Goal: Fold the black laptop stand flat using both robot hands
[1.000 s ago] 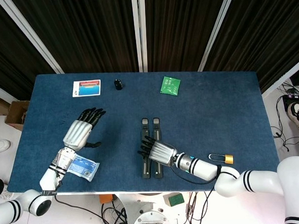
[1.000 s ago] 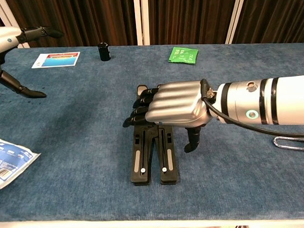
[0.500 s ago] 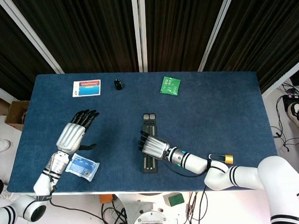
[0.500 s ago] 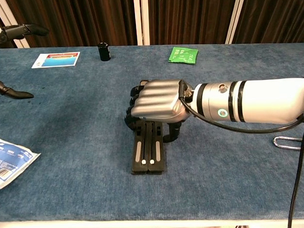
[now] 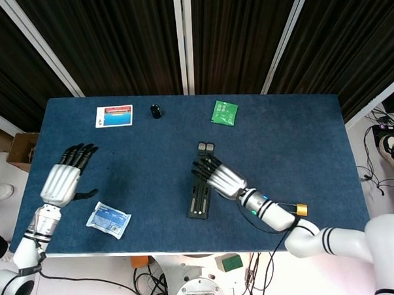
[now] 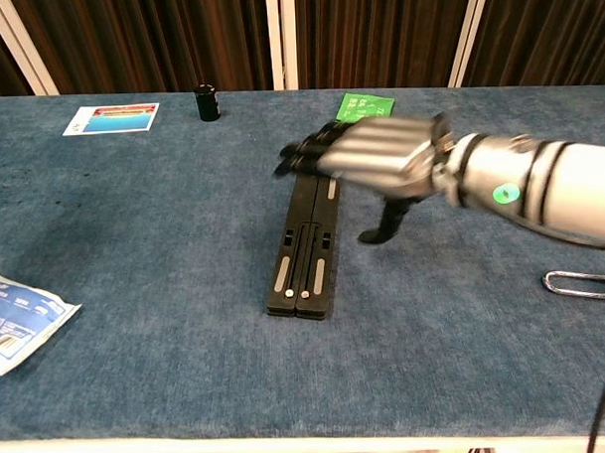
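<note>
The black laptop stand (image 5: 200,193) (image 6: 305,254) lies flat on the blue table, its two bars pressed together side by side, pointing away from me. My right hand (image 5: 219,174) (image 6: 375,159) hovers over the stand's far half with fingers stretched out and apart, holding nothing; in the chest view it is lifted clear of the bars. My left hand (image 5: 62,179) is far off at the table's left side, fingers spread, empty. The chest view does not show the left hand.
A blue-white packet (image 5: 108,220) (image 6: 15,318) lies near the front left. A card (image 5: 114,116), a small black cap (image 5: 156,111) and a green packet (image 5: 224,112) sit along the far side. A padlock (image 5: 292,208) lies front right.
The stand's two bars have closed together into one strip. My right hand has lifted off it and moved toward the far end. My left hand has drawn back to the left.
</note>
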`<state>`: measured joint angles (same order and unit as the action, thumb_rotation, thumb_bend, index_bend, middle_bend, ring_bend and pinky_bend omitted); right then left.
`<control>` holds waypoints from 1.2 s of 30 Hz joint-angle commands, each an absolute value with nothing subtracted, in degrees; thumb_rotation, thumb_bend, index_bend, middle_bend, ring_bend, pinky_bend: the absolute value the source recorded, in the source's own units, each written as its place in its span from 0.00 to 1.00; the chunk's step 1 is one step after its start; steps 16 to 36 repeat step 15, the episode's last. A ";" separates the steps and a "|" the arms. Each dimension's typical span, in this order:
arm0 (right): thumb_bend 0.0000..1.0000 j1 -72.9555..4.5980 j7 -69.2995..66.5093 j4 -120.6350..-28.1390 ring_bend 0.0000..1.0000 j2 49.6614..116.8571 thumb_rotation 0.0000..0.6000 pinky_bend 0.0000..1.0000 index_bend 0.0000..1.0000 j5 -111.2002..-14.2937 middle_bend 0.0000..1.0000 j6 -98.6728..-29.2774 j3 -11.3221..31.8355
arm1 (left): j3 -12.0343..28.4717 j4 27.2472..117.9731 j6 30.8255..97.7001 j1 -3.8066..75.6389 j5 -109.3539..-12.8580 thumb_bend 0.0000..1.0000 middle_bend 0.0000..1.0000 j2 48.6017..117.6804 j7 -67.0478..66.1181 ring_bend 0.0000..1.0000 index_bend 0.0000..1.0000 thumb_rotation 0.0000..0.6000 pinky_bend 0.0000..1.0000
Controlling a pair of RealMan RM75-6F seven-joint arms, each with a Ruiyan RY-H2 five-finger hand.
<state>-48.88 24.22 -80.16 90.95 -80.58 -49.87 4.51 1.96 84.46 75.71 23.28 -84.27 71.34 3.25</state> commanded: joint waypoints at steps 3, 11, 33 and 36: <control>0.20 -30.99 17.08 -95.05 0.00 73.44 1.00 0.00 0.00 -82.13 0.03 -73.13 0.68 | -0.33 82.83 79.54 18.50 -84.17 0.10 0.07 67.62 2.68 0.01 0.08 1.00 0.09; 0.21 -12.98 1.72 -94.67 0.00 63.68 1.00 0.00 0.00 -87.53 0.07 -93.90 -6.02 | -3.04 80.50 88.51 9.89 -85.52 0.10 0.07 66.69 3.21 0.01 0.08 1.00 0.09; 0.21 -7.54 -3.14 -91.44 0.00 63.15 1.00 0.00 0.00 -88.84 0.08 -98.66 -7.65 | -3.98 79.74 92.73 6.18 -86.70 0.10 0.07 67.46 3.67 0.01 0.08 1.00 0.09; 0.21 -7.54 -3.14 -91.44 0.00 63.15 1.00 0.00 0.00 -88.84 0.08 -98.66 -7.65 | -3.98 79.74 92.73 6.18 -86.70 0.10 0.07 67.46 3.67 0.01 0.08 1.00 0.09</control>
